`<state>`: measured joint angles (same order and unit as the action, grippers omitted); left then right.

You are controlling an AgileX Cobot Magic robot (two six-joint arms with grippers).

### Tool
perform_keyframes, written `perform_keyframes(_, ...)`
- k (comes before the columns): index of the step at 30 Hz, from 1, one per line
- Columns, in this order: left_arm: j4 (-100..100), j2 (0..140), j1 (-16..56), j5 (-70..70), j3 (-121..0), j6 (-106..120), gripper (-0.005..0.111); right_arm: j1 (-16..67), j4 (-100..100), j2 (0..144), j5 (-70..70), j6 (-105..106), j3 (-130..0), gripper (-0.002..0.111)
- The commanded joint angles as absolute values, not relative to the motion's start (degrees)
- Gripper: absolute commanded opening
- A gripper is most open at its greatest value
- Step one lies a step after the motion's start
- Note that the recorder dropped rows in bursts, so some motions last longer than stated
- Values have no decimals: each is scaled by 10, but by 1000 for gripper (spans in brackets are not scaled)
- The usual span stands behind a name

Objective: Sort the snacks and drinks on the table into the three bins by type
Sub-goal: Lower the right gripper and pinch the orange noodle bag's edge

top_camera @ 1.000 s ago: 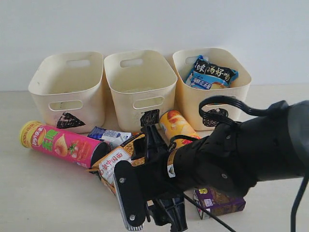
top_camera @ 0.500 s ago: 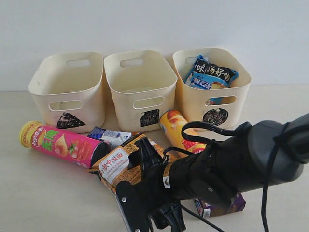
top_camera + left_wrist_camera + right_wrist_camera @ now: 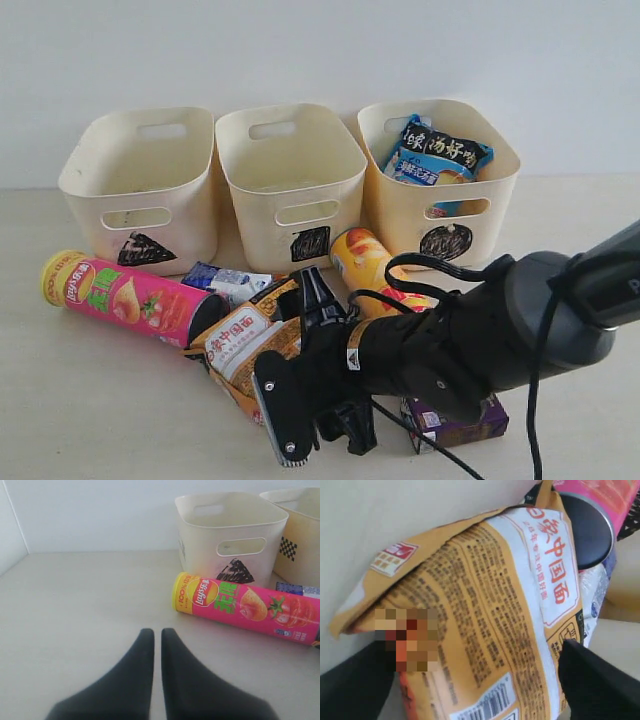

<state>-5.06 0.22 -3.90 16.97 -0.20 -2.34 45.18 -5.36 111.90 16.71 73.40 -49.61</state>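
Step in hand, by my read: picking the orange-white bag [image 3: 490, 590] off the surface [image 3: 80, 400]. R gripper [image 3: 470, 650] has its fingers spread wide, one either side of the bag, not yet pinching. Bag lies at approx 6 o'clock of the square-marked bin [image 3: 260, 215], just beside the pink tube [image 3: 120, 295].

Next move prob. needs: close on the bag, lift, carry toward 1 o'clock to the circle bin [image 3: 395, 220], where the blue bag [image 3: 435, 150] sits.

Orange-white bag is thin crinkly film, puffy, likely gives under squeeze. Pink tube is a rigid glossy cylinder.

L gripper [image 3: 156, 635]: fingers pressed together, empty, over bare surface.
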Motion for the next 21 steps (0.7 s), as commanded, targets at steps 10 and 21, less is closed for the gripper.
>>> perform_keyframes(10,-52,0,-39,168,0,-21,4,439,-46,1156,143,749,-493,60)
perform_keyframes(21,-52,0,-39,168,0,-21,4,440,-18,1126,118,746,-493,0)
